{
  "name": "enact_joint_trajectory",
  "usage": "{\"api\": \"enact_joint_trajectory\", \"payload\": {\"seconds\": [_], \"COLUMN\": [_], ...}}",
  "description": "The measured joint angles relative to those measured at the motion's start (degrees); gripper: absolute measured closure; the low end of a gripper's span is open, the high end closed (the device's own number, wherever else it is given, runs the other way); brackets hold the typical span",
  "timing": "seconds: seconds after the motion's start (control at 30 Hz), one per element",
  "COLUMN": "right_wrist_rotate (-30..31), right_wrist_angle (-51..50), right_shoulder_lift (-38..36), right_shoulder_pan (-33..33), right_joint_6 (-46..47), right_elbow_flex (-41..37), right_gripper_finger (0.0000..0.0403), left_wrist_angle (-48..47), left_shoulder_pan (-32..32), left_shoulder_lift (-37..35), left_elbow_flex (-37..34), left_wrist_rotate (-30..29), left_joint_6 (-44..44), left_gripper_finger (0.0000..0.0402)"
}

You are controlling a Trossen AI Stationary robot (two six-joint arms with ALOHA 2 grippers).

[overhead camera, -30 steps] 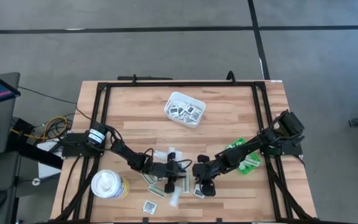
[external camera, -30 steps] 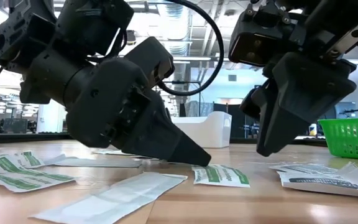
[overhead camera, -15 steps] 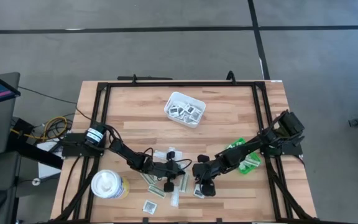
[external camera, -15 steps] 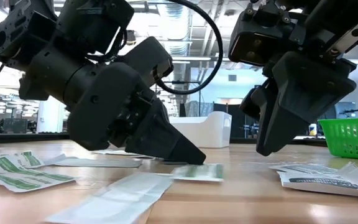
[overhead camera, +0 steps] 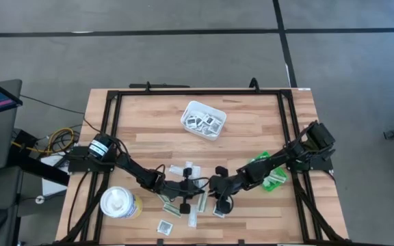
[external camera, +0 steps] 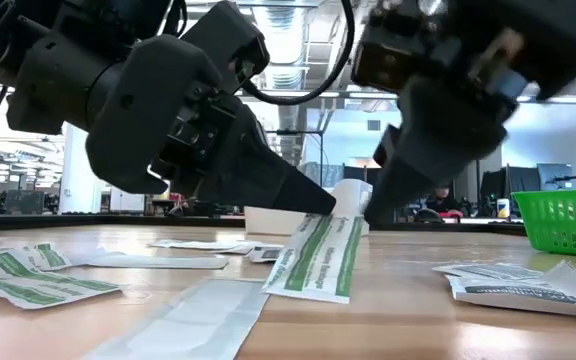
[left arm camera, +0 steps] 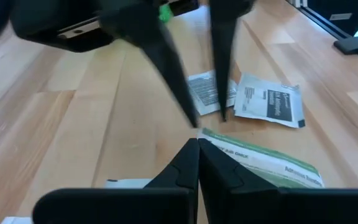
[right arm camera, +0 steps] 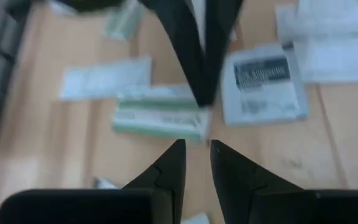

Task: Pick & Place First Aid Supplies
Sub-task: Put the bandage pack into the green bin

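We are now lifting a white-and-olive strip (external camera: 318, 257) off the counter (external camera: 398, 310), left gripper (external camera: 320, 203) jaws pinched shut on it; the right gripper (right arm camera: 196, 163) jaws are hovering slightly apart, holding nothing.

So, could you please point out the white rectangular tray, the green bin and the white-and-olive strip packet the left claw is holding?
White rectangular tray (overhead camera: 216, 128): high view, on its right rim.
Green bin (external camera: 569, 222): low view, on its mesh wall.
White-and-olive strip packet (external camera: 318, 258): low view, on its printed face.
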Motion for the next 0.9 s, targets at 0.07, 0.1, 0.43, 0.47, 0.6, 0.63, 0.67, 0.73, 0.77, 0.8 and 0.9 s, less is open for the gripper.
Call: {"api": "enact_joint_trajectory", "payload": {"seconds": [0.07,0.1,0.43,0.47,0.6,0.63,0.67,0.73,0.77,0.8,0.9], "right_wrist_rotate": [-0.1,-0.2,-0.2,-0.2,-0.2,-0.2,-0.2,-0.2,-0.2,-0.2,-0.2], "right_wrist_angle": [2.2,2.6,0.1,0.0,0.0,0.1,0.1,0.4,0.6,0.6,0.6], "right_shoulder_lift": [0.0,0.0,0.0,0.0,0.0,0.0,0.0,0.0,0.0,0.0,0.0], "right_shoulder_pan": [0.0,-0.1,-2.0,-2.2,-2.3,-2.3,-2.3,-2.2,-2.2,-2.2,-2.2], "right_joint_6": [1.0,1.3,8.0,8.1,8.1,8.2,8.1,7.9,7.9,7.8,7.7], "right_elbow_flex": [0.0,0.0,0.0,0.0,0.0,0.0,0.0,0.0,0.0,0.0,0.0], "right_gripper_finger": [0.0333,0.0333,0.0333,0.0333,0.0333,0.0333,0.0333,0.0333,0.0333,0.0333,0.0333], "left_wrist_angle": [0.0,0.1,0.8,0.8,0.8,0.8,0.8,1.0,1.2,1.7,3.4], "left_shoulder_pan": [0.0,0.0,0.0,0.0,0.0,0.0,0.0,0.0,0.0,0.0,0.0], "left_shoulder_lift": [0.0,0.0,-0.1,-0.1,-0.1,-0.1,-0.1,-0.1,-0.1,-0.1,-0.1], "left_elbow_flex": [0.0,0.0,0.0,0.0,0.0,0.0,0.0,0.0,0.0,0.1,0.1], "left_wrist_rotate": [-0.1,-0.1,-0.1,-0.1,-0.2,-0.3,-0.7,-1.9,-2.6,-3.2,-3.6], "left_joint_6": [0.0,0.0,0.0,0.0,0.0,0.0,0.1,0.9,1.0,1.1,1.1], "left_gripper_finger": [0.0396,0.0396,0.0396,0.0396,0.0396,0.0396,0.0396,0.0396,0.0396,0.0396,0.0396]}}
